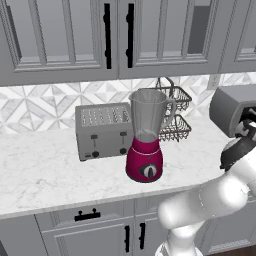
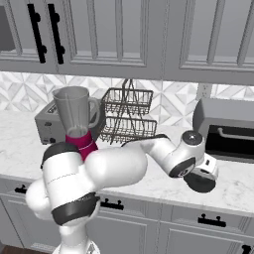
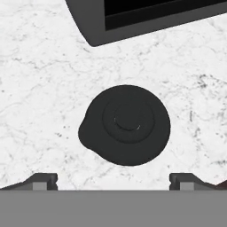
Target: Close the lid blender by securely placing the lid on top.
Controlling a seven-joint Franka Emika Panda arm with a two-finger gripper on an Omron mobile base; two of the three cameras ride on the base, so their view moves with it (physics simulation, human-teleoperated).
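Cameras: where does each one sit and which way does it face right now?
Left base view: behind the arm on its left, facing the white marble counter, silver toaster and magenta-based blender with clear jar; white arm at lower right.
Right base view: behind on the right, same counter; arm rises from lower left, reaching right.
Hand view: on the hand, looking down at the round black lid lying on the counter; open gripper fingertips at the bottom.
Shared: both base views show the blender and two-tier wire rack.
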